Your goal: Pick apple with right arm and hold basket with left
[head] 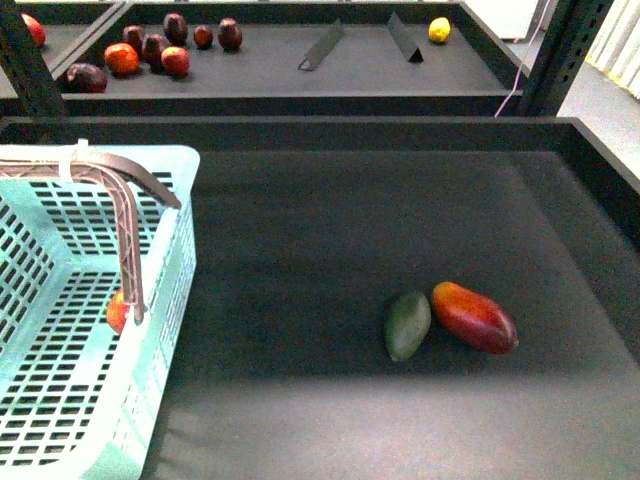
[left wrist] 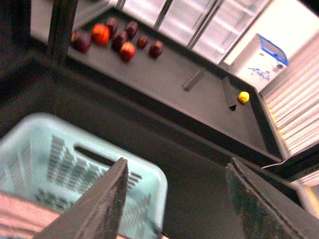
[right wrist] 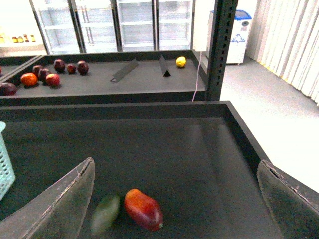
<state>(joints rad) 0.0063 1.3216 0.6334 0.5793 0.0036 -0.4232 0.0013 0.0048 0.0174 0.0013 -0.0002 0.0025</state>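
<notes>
Apple [head: 117, 311] inside basket [head: 170, 290] — both arms' fingers [right wrist: 65, 199] spread, empty.

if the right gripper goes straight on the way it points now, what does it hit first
Probably the mango, or the green fruit touching it; both lie low between the open jaws of the right gripper. Depth is unclear, so it might meet the dark shelf mat instead.

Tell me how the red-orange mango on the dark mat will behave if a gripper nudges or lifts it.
The mango is elongated and lies on its side, so it would probably pivot or roll sideways rather than travel straight. Its smooth, glossy skin looks slippery. It lies close beside the green fruit, so a nudge toward that fruit would likely shift both.
</notes>
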